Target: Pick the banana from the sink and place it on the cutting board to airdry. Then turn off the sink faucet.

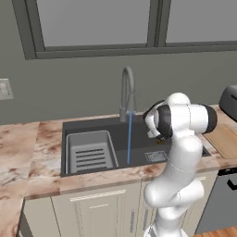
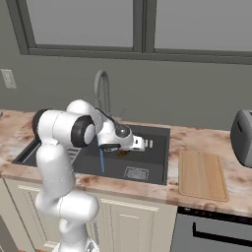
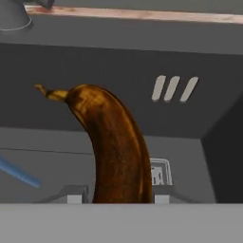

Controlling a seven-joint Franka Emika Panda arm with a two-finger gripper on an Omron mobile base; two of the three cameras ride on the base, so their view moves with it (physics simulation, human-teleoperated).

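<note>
My gripper (image 3: 118, 197) is shut on the banana (image 3: 111, 147), a dark brown crescent that rises between the finger tips with its stem end up and to the left. Seen from the right base, the banana (image 2: 123, 153) hangs under the hand, above the floor of the sink (image 2: 155, 152). In the left base view my arm covers the hand, and only a brown speck of the banana (image 1: 159, 140) peeks out. The sink faucet (image 1: 127, 92) (image 2: 102, 91) stands behind the sink (image 1: 92, 125), and a thin blue stream (image 1: 129, 139) runs from it. The cutting board (image 2: 202, 174) (image 1: 224, 141) lies on the counter right of the sink.
A ribbed grey tray (image 1: 90, 152) fills the basin's left part, and a square drain grate (image 2: 136, 173) sits near its front. A grey toaster (image 2: 242, 138) stands behind the board at the far right. A window runs above the back wall.
</note>
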